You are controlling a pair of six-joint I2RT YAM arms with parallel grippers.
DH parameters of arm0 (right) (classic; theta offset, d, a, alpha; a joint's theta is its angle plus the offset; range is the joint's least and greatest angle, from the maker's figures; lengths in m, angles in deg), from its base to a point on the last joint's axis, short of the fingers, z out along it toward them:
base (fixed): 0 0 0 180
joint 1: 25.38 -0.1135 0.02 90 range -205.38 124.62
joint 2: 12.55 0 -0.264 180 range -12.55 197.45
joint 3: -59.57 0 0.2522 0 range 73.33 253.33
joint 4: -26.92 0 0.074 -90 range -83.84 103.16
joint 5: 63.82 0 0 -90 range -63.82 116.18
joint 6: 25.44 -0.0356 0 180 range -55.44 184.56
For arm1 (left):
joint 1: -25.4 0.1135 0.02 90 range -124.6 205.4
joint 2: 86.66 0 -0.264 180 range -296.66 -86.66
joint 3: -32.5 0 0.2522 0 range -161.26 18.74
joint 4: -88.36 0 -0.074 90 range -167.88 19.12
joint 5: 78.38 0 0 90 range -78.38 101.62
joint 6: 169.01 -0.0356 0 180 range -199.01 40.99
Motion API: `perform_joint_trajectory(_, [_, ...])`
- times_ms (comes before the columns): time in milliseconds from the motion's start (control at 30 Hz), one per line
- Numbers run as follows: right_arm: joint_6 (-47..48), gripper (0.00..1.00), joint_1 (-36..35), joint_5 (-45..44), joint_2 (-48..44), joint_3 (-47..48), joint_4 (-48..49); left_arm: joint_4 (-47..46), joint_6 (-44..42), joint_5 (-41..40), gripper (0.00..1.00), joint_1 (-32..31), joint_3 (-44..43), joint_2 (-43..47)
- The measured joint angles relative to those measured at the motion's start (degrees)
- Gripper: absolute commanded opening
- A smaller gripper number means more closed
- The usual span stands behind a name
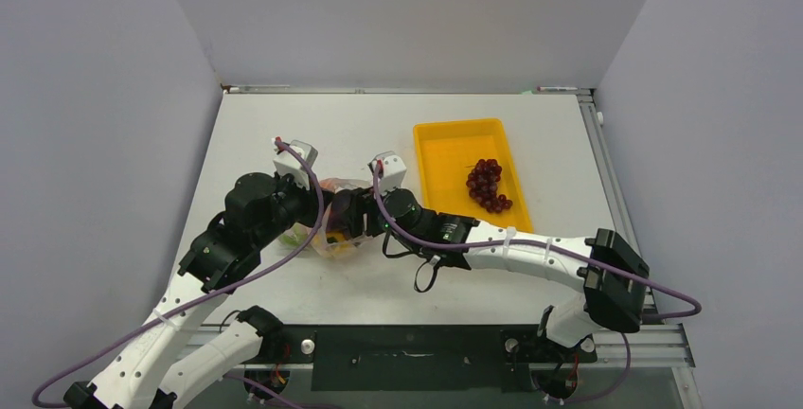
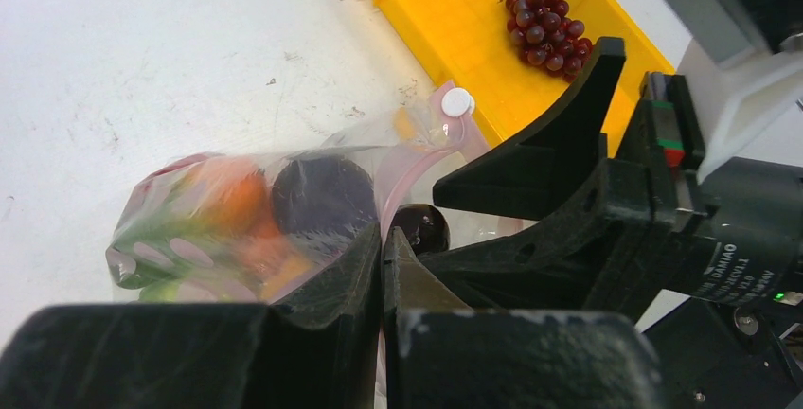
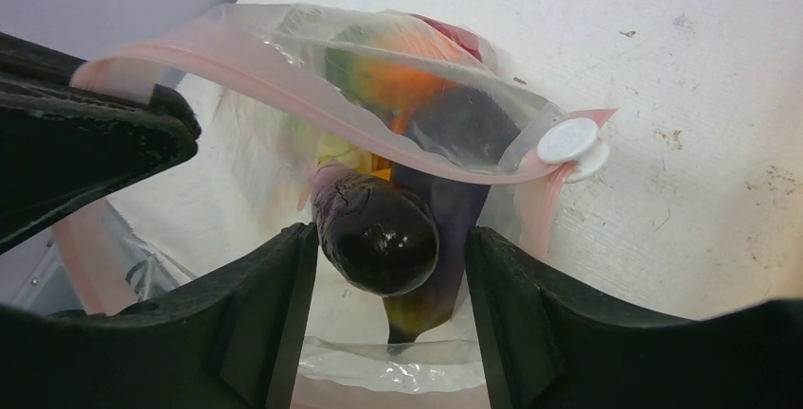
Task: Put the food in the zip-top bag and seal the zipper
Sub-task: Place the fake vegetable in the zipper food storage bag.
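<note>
Left of the table's [image 1: 284, 134] middle, the left claw [image 2: 382, 239] is pinched shut on the bag's [image 2: 189, 229] lip, seemingly to hold its mouth and pink zipper [image 3: 379, 134] open, while the right claw [image 3: 386, 231], fingers parted with slim gaps either side, brackets an eggplant [image 3: 377, 248] at that mouth, apparently letting it slide in. Toward the far right corner, grapes [image 2: 542, 21] lie in the yellow tray [image 2: 455, 30], not yet bagged

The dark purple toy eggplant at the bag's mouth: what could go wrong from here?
The dark purple toy eggplant sits between the right hand's open fingers at the mouth of the clear dotted plastic bag; it may roll out, not in.
Only the shut left hand pinches that bag; a slip could close it before the purple-red grapes leave the yellow plastic tray.
</note>
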Motion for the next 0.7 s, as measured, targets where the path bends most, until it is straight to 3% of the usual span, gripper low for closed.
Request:
perform_joint_trajectory(200, [-1.0,0.51,0.2,1.8,2.5,0.2,0.0,0.0,0.0,0.0,0.0,0.0,0.0,0.0])
perform_joint_trajectory(600, [-1.7,0.1,0.4,3.4,2.6,0.0,0.7,0.0,0.0,0.0,0.0,0.0,0.0,0.0])
perform_joint_trajectory(700, [-1.9,0.06,0.4,3.1,1.8,-1.2,2.4,0.0,0.0,0.0,0.0,0.0,0.0,0.0])
